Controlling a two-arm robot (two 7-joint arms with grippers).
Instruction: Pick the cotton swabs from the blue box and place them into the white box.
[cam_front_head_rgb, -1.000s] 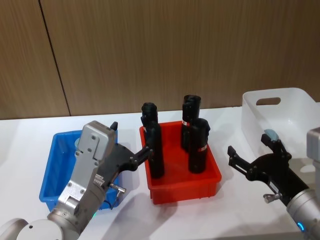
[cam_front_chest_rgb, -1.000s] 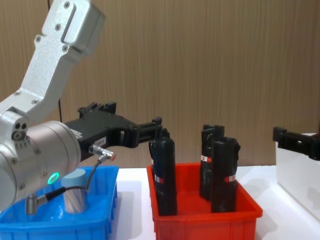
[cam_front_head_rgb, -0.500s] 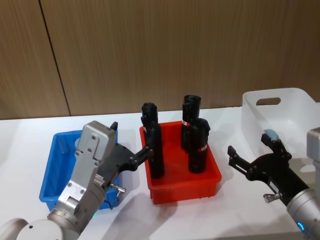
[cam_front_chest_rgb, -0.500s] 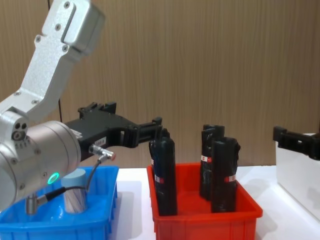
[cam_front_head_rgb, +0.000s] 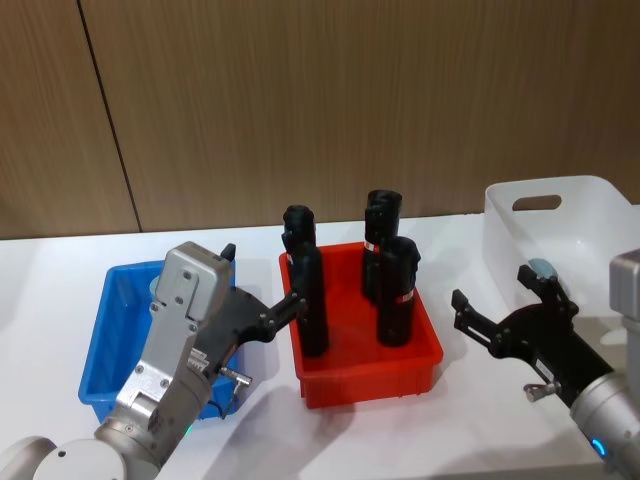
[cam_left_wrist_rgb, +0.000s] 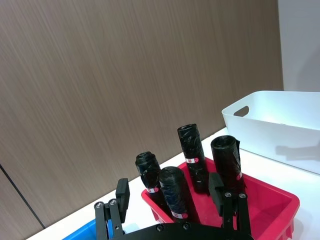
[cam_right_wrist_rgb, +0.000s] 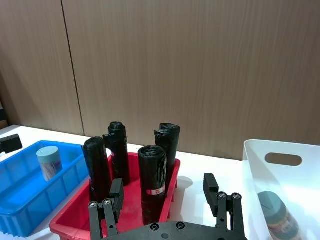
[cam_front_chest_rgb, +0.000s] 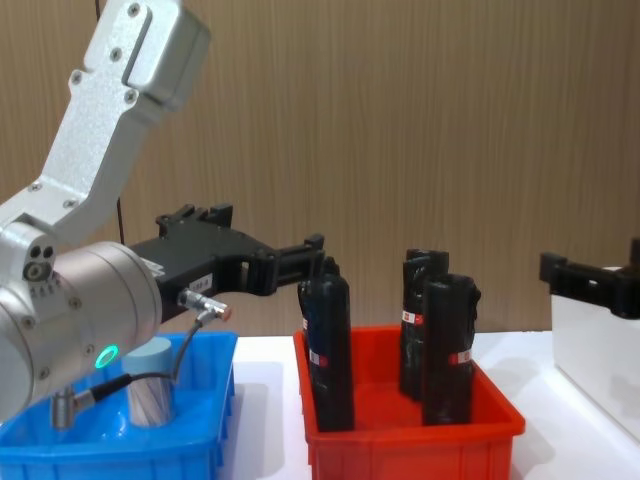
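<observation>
Only the right gripper has shifted, edging slightly toward the centre from the lower right of the head view. Its fingers are spread and carry nothing. Everything else sits as it did.

One jar of cotton swabs stands inside the white box at the right edge of the head view, so that part looks done. Another jar stands in the blue box at the lower left of the chest view, so I judge the task about half done.

The left gripper hovers by the blue box's right rim, fingers spread and empty. It points toward the red bin of black plastic bag rolls in the middle of the worktop. Moving that remaining jar across is what is left.
</observation>
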